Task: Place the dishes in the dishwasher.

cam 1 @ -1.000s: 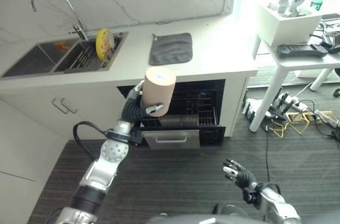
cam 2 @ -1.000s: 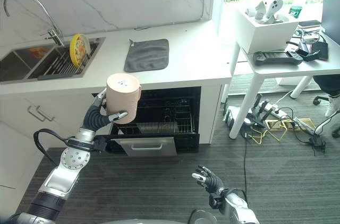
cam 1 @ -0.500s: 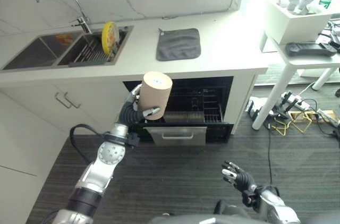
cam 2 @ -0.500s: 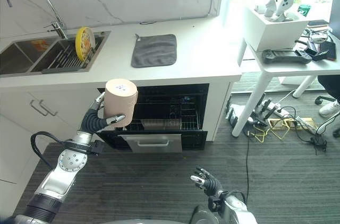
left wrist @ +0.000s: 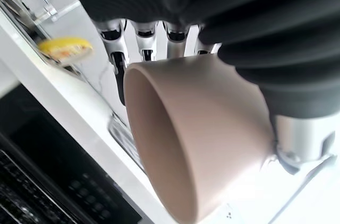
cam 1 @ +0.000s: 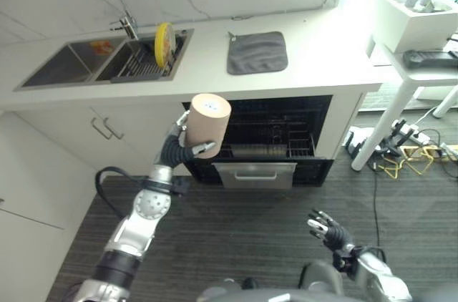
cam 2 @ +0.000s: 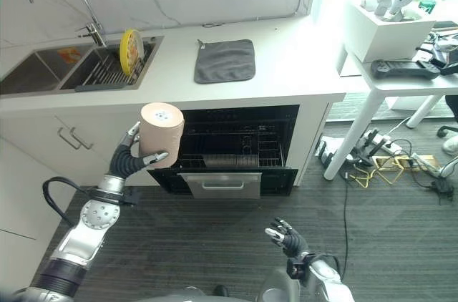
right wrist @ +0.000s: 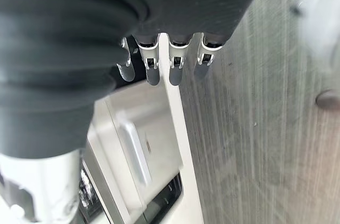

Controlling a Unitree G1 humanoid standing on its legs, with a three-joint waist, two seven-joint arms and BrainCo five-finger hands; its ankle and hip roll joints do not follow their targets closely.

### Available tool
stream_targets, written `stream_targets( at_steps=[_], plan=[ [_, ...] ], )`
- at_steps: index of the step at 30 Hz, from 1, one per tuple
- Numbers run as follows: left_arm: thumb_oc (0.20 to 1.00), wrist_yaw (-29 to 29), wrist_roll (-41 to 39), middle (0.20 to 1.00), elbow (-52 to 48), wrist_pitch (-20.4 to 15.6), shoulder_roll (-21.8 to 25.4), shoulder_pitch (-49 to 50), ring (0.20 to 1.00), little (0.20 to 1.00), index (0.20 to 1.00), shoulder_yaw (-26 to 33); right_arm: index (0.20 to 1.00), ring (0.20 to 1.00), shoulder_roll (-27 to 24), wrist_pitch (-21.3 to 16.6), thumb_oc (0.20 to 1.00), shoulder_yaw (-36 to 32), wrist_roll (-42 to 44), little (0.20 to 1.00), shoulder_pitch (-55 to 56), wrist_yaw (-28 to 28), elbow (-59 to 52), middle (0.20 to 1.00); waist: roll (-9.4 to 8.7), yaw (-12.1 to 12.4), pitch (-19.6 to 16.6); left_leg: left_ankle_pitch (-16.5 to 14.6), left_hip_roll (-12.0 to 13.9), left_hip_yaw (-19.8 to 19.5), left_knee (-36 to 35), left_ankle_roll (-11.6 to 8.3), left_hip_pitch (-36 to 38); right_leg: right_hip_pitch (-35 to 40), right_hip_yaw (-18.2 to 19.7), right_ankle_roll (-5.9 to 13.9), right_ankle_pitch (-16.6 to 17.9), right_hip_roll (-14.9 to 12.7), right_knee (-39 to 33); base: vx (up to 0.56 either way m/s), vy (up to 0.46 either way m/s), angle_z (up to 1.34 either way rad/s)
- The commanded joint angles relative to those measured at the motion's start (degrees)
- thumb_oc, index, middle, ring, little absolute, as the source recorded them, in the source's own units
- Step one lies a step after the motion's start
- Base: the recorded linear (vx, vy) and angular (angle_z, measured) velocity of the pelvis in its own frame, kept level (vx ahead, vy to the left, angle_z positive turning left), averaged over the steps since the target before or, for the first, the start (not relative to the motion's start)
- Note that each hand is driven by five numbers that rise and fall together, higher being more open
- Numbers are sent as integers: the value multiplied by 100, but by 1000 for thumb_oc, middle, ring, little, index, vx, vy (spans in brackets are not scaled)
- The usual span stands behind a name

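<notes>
At the far left, a sink was set into the counter, and a yellow plate stood on edge in the sink's rack. Just below and to the right, a tan cup was held upside down by the left hand, fingers and thumb curled round its wall, its base turned upward. The cup was carried in the air in front of the counter edge, before the left end of the open dishwasher and apart from it. In the left wrist view the open mouth of the cup was seen facing toward the camera.

For the step to be done well, the cup would probably have to be moved right and lowered, kept mouth-down, until it stood over the dishwasher rack, and the counter's overhang cleared on the way in. The grasp should be kept firm until the rim is supported by the wire.

Further right, a grey cloth lay flat on the counter. At the lower right, the right hand was held over the floor with fingers spread and nothing in it.
</notes>
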Motion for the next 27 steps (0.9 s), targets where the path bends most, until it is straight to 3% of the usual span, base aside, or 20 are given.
stream_targets(
  at_steps=[1, 2, 3, 5, 7, 8, 9, 12, 13, 14, 16, 22, 27],
  plan=[
    [200, 343, 204, 200, -470, -311, 240, -135, 200, 200, 200, 380, 1000, 1000, 273, -235, 1000, -22, 45, 1000, -287, 324, -130, 1000, -238, -152, 174, 191, 217, -314, -448, -194, 342, 640, -179, 271, 1307, 264, -1675, 206, -345, 17],
    [200, 387, 200, 200, -471, -295, 221, -91, 200, 200, 200, 486, 1000, 1000, 263, -188, 1000, -40, 17, 1000, -302, 420, -104, 1000, -231, -163, 113, 289, 294, -314, -598, -276, 425, 896, -233, 261, 1055, 479, -2164, 165, -317, 28],
    [200, 394, 190, 200, -461, -292, 213, -98, 200, 200, 200, 476, 1000, 1000, 256, -193, 1000, -27, 37, 1000, -312, 411, -91, 1000, -232, -151, 90, 310, 309, -308, -595, -294, 414, 963, -259, 238, 1011, 511, -2228, 218, -453, 38],
    [200, 359, 241, 200, -482, -317, 132, -88, 200, 200, 200, 453, 1000, 1000, 182, -245, 1000, 38, 188, 1000, -394, 326, -16, 1000, -253, -76, -64, 290, 397, -187, -380, -424, 345, 1457, -433, -10, 679, 689, -2657, 154, -304, 58],
    [200, 414, 240, 200, -511, -272, 74, -114, 200, 200, 200, 353, 1000, 1000, 87, -248, 1000, -44, 211, 1000, -371, 307, -64, 1000, -323, -126, -94, -169, 219, -130, 626, -387, 51, 1621, -393, -195, 463, 741, -2672, 126, -204, 31],
    [200, 415, 214, 200, -510, -280, 75, -117, 200, 200, 200, 341, 1000, 1000, 65, -256, 1000, -54, 214, 1000, -362, 301, -70, 1000, -333, -116, -82, -133, 220, -128, 885, -424, -41, 1660, -398, -230, 438, 740, -2681, 133, -121, 12],
    [200, 316, 80, 200, -469, -449, 61, -100, 200, 200, 200, 308, 1000, 1000, -107, -341, 1000, -89, 194, 1000, -341, 267, -15, 1000, -359, 15, 57, 504, 490, -455, 2103, -788, -856, 2008, -244, -452, 377, 850, -2931, 155, -12, 23],
    [200, 257, 175, 200, -499, -531, 27, 9, 200, 200, 200, 372, 1000, 1000, -151, -323, 1000, -104, 246, 1000, -441, 308, 80, 1000, -327, 76, 40, 651, 743, -621, 1244, -847, -680, 2052, -87, -392, 421, 852, -3029, 163, 144, -28],
    [200, 249, 168, 200, -537, -550, 40, 75, 200, 200, 200, 417, 1000, 1000, -174, -341, 1000, -102, 260, 1000, -461, 343, 113, 1000, -276, 99, 25, 967, 959, -740, 833, -976, -633, 2084, -20, -365, 423, 867, -3100, 153, 282, -64],
    [200, 255, 120, 200, -536, -460, 44, 45, 200, 200, 200, 433, 1000, 1000, -244, -319, 1000, -62, 305, 1000, -495, 317, 115, 1000, -255, 75, -17, 992, 1146, -695, 322, -1013, -536, 2152, -47, -311, 461, 750, -3280, 171, 343, -45],
    [200, 188, 208, 200, -462, -337, 48, -114, 200, 200, 200, 363, 1000, 1000, -187, -380, 1000, 6, 485, 1000, -482, 296, 260, 1000, -156, 24, -134, 1006, 1209, -431, -417, -1108, -144, 2207, -363, -169, 585, 539, -3433, 166, 359, -33],
    [200, 123, 138, 200, -537, -263, 215, 52, 200, 200, 200, 388, 1000, 1000, 106, -278, 1000, 60, 57, 1000, -319, 406, 174, 1000, -98, 46, -254, 780, 1021, -314, -701, -941, 176, 2224, -475, 44, 694, 370, -3429, 122, 85, 10],
    [200, 106, 157, 200, -583, -262, 212, 112, 200, 200, 200, 401, 1000, 1000, 94, -277, 1000, 85, -51, 1000, -311, 428, 33, 1000, -107, 53, -235, 744, 973, -222, -701, -868, 189, 2234, -462, 61, 680, 350, -3424, 42, 22, -7]
  ],
)
